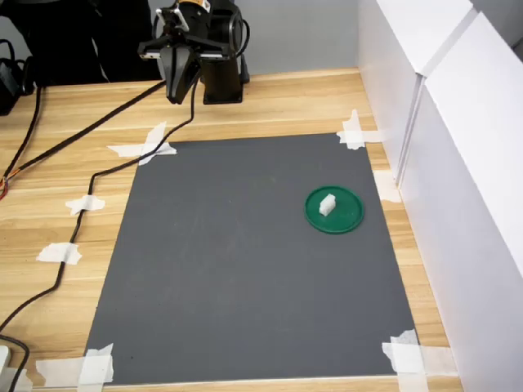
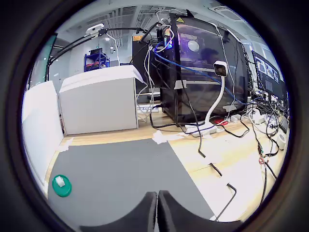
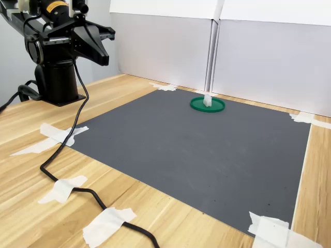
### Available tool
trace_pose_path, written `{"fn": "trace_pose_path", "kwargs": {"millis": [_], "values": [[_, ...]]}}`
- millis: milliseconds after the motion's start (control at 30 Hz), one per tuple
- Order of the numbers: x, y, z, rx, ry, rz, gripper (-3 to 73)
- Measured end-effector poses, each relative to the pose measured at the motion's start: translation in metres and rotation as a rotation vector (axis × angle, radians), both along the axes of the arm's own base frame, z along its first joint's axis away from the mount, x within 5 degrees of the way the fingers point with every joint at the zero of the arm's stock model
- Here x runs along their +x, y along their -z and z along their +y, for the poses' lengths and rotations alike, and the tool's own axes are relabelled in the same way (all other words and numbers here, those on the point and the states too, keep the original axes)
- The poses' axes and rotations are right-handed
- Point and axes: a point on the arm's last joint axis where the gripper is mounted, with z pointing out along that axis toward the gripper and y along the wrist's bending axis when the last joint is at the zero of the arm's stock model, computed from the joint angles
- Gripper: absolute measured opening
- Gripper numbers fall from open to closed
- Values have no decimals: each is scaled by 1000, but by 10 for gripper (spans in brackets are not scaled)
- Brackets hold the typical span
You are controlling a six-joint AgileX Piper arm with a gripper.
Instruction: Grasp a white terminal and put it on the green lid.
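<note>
Fingers: two black fingertips pressed together in the wrist view, no gap between them, nothing held.
Gripper: black two-finger gripper closed and empty, raised high near the arm's base, well apart from the task's things; same posture in the second exterior view.
Arm base: black pedestal standing on the light wooden tabletop, off the mat's far corner.
Cable: black cable trailing across the wood along the first exterior view's left, held down by white tape strips.
Mat: dark grey rectangular mat, taped at its corners.
Terminal: tiny white plastic terminal block resting on the green disc, near its middle, seemingly upright.
Lid: flat round dark-green plastic lid lying on the mat toward the first exterior view's right, near the white panel wall.
Step in hand: placement apparently done, since terminal sits on lid and gripper is clear of both.
Progress: judged complete or nearly so.
Next move: none needed on the terminal; at most, holding the arm parked away so the lid stays undisturbed.
</note>
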Motion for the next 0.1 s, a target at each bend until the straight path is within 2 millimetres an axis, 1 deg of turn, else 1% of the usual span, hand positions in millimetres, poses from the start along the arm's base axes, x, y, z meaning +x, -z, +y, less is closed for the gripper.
{"fn": "trace_pose_path", "kwargs": {"millis": [100], "values": [[-2,5,0,9,2,-8,-16]]}}
